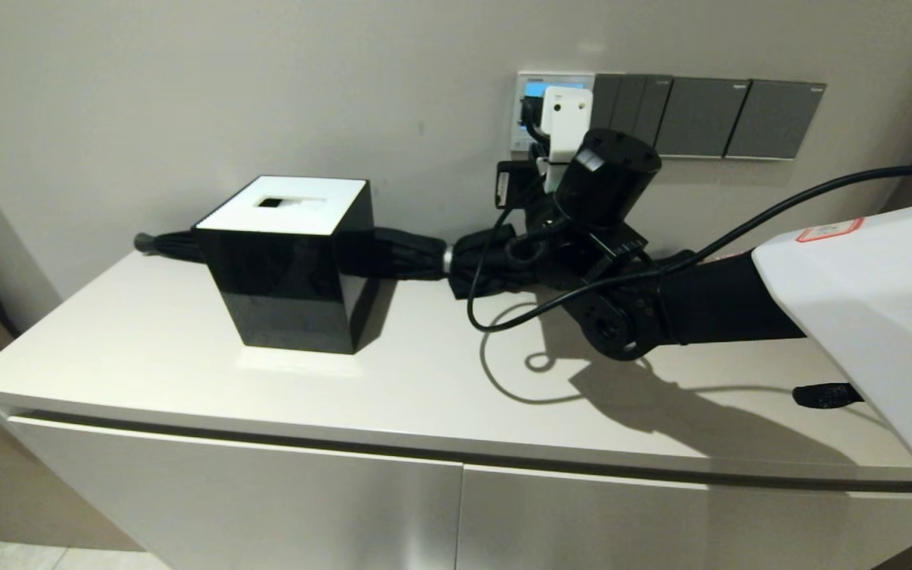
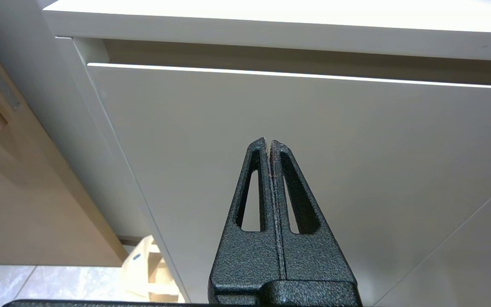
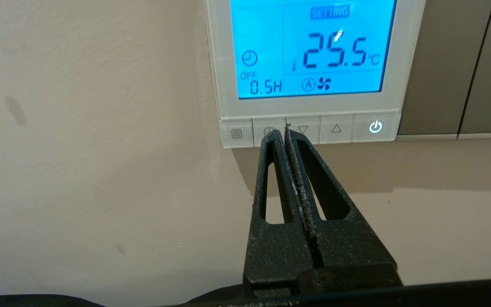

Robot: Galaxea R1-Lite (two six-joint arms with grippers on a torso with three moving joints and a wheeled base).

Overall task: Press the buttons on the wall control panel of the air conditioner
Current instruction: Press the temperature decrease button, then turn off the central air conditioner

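The right hand (image 3: 286,132), fingers pressed together, touches the buttons (image 3: 303,129) under the control panel's (image 3: 220,64) lit screen.

Bare wall (image 3: 79,149) lies open below the panel (image 3: 309,108); switch plates (image 3: 441,68) sit to its right.

Warm indoor light from above casts the arm's hard shadow on the cabinet top (image 1: 424,372); the LCD screen (image 3: 311,51) glows blue (slight glare); focus sharp.
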